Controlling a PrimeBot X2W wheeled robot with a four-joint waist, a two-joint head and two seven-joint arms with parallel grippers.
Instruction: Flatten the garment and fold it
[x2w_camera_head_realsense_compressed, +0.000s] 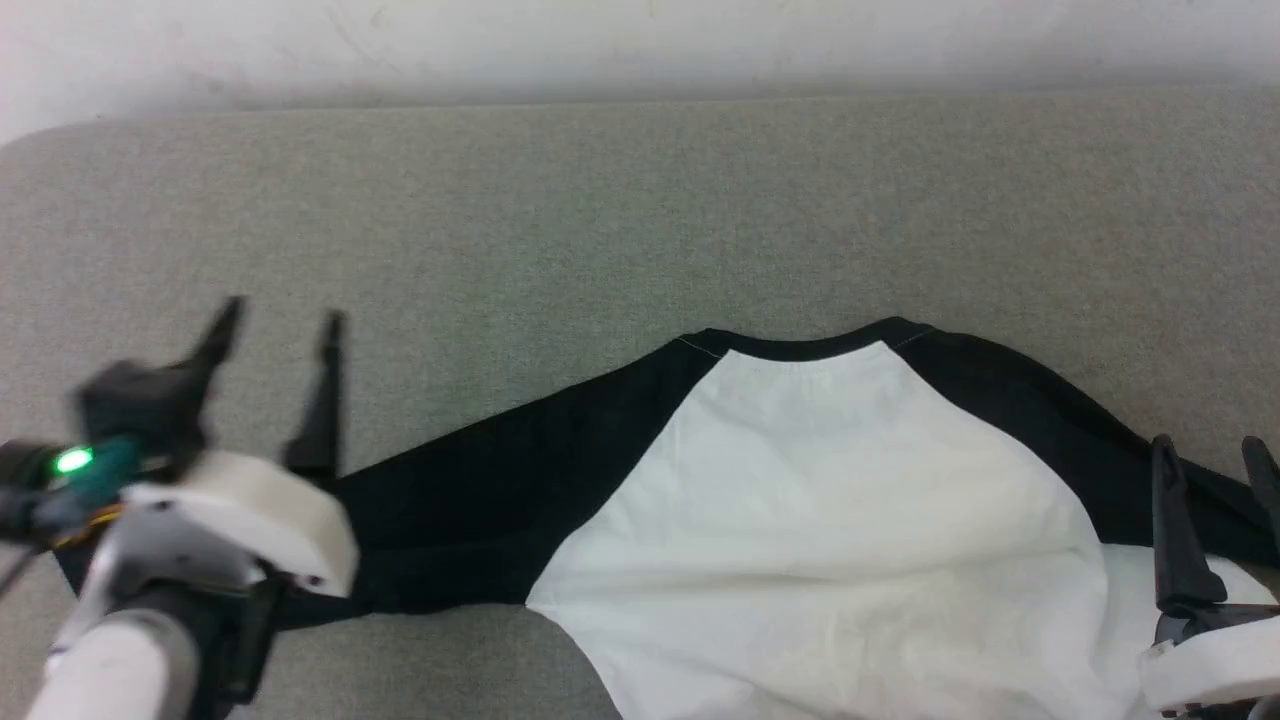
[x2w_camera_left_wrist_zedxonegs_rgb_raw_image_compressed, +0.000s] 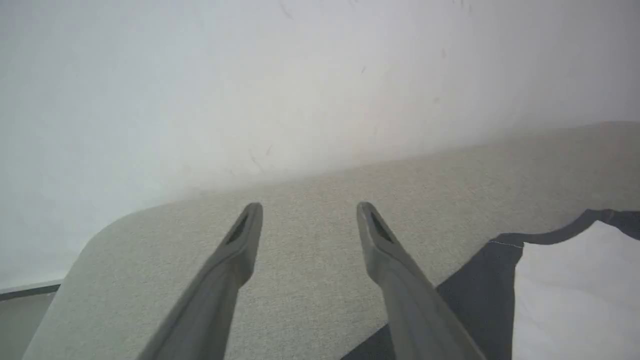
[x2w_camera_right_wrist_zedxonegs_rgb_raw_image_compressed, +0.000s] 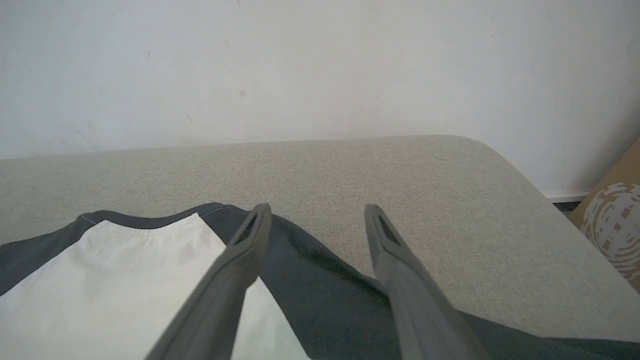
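Here, left and right jaws gape wide, holding nothing, by the spread garment (x2w_camera_head_realsense_compressed: 820, 520).

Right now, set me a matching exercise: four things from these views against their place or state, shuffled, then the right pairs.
1 left claw
2 right claw
3 collar of the garment
4 brown box

A black, at the garment's far edge
B open, over a black sleeve
C beyond the grey surface's rounded corner, by the wall
D open, both tips over bare grey surface

Pairs: 1-D, 2-B, 3-A, 4-C
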